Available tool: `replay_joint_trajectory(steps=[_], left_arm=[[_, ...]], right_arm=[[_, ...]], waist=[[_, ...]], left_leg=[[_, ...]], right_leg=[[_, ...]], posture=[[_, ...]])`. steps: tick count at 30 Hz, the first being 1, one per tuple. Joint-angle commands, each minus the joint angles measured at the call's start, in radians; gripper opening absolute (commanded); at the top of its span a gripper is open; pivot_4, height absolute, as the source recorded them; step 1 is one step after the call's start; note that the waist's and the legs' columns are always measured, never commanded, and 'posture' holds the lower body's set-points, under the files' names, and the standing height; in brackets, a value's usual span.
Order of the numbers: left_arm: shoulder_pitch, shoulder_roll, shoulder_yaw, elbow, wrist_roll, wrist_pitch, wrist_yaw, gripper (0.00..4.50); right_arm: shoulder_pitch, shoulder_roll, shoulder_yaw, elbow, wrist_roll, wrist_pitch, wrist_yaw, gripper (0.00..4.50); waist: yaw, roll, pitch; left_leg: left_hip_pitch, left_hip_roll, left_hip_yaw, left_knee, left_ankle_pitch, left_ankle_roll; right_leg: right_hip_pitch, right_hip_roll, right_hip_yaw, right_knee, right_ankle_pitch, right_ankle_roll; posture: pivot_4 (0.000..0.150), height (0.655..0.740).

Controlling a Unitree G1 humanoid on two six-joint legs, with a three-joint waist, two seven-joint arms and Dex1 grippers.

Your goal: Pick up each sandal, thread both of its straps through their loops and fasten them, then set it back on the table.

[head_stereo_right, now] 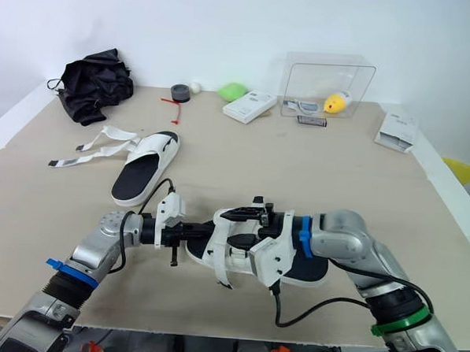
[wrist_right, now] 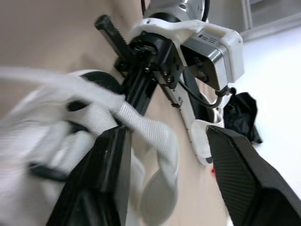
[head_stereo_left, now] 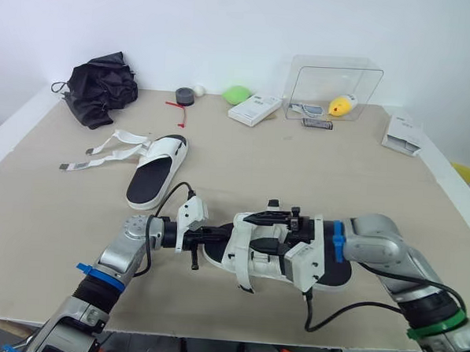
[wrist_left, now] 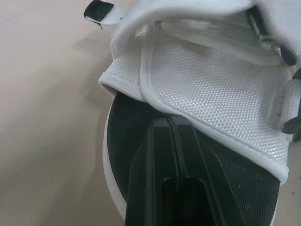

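White mesh sandal (wrist_left: 211, 94), black insole (wrist_left: 124, 125)

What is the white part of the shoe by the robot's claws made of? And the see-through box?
The white upper looks like matte woven mesh fabric: tiny dimples cover it. The see-through box is probably hard glossy plastic; the yellow thing inside shows through.

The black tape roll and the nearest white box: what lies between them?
A small white ball and a green lump, seen in both eye views.
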Motion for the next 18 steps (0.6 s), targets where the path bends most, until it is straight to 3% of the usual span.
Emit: replay_joint_trajectory(steps=[1,4,8,10,12,15,18], left_arm=[[0.056,0.026,-0.073,0.138,0.108,0.062,0.015,0.00],[0.053,0.025,-0.074,0.141,0.107,0.061,0.012,0.00],[0.056,0.029,-0.078,0.142,0.108,0.060,0.004,0.00],[0.057,0.030,-0.079,0.143,0.108,0.059,0.002,0.00],[0.054,0.029,-0.078,0.145,0.108,0.059,0.003,0.00],[0.057,0.027,-0.079,0.140,0.107,0.062,0.006,0.00],[0.068,0.029,-0.081,0.129,0.105,0.065,0.007,0.00]], right_arm=[[0.014,-0.062,-0.092,-0.096,0.109,0.131,0.019,2.91],[0.062,-0.168,-0.225,-0.228,0.379,0.515,0.050,2.91],[0.147,-0.350,-0.398,-0.428,1.032,1.120,-0.022,2.91],[0.191,-0.422,-0.461,-0.476,1.330,1.288,-0.076,2.91],[0.233,-0.436,-0.483,-0.505,1.536,1.351,-0.185,2.91],[0.307,-0.429,-0.447,-0.529,1.720,1.414,-0.378,2.91],[0.337,-0.420,-0.381,-0.565,1.693,1.466,-0.488,2.91]], waist=[[0.000,0.000,0.000],[0.002,-0.001,0.001],[0.005,-0.002,0.001],[0.005,-0.002,0.001],[0.005,-0.003,0.001],[0.004,-0.003,0.001],[0.003,-0.003,0.001]], left_leg=[[0.000,0.000,0.000,0.000,0.000,0.000],[-0.001,0.000,0.000,0.000,0.000,0.000],[-0.001,0.001,0.000,0.000,0.000,0.000],[0.000,0.001,-0.002,-0.001,0.000,0.000],[0.001,0.001,-0.004,-0.002,-0.001,0.000],[0.000,0.001,-0.006,-0.002,-0.001,0.000],[0.000,0.001,-0.006,-0.002,-0.001,-0.001]], right_leg=[[0.000,0.000,0.000,0.000,0.000,0.000],[0.000,-0.001,-0.001,0.000,0.000,0.000],[0.001,-0.003,-0.001,-0.001,0.000,0.000],[0.003,-0.003,-0.002,-0.001,-0.001,-0.002],[0.004,-0.003,-0.004,-0.001,-0.006,0.002],[0.005,-0.003,-0.006,-0.002,-0.008,0.005],[0.005,-0.004,-0.006,-0.003,-0.009,0.006]], posture=[[0.150,0.7400],[0.150,0.7400],[0.150,0.7400],[0.150,0.7400],[0.150,0.7400],[0.150,0.7400],[0.150,0.7400]])
